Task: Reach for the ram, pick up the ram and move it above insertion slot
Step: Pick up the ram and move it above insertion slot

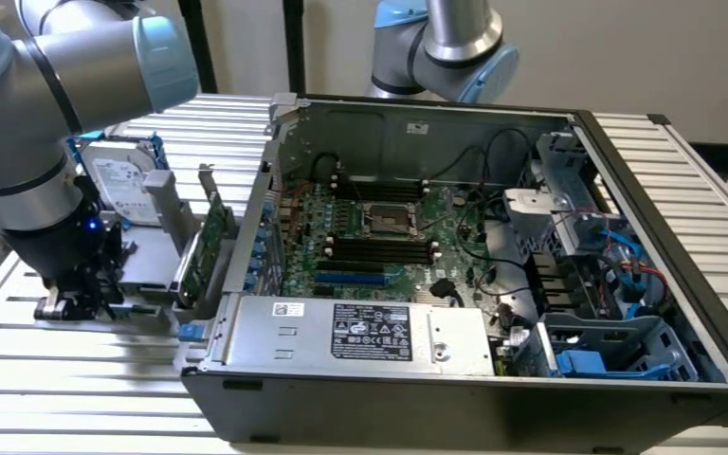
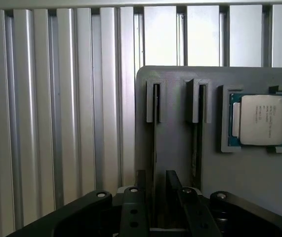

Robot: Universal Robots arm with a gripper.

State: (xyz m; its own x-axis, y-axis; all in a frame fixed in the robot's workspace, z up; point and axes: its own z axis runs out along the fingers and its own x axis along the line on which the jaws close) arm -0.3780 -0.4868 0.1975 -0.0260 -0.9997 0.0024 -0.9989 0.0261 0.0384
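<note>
Exterior view's left: gripper (image 1: 82, 305) is hanging low over grey holder (image 2: 170, 113), fingers (image 2: 141, 185) standing apart, straddling the ram (image 2: 154, 143) sitting edge-on in its groove, not clamping. Processor chip (image 2: 259, 118) is lying just beside. Insertion slot (image 1: 377, 245) is sitting well rightward inside open computer case (image 1: 465, 384)

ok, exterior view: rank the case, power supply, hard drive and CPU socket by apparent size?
1. Case
2. Power supply
3. Hard drive
4. CPU socket
The last two look close, and the drive is partly hidden, so that pair is unsure.
</note>
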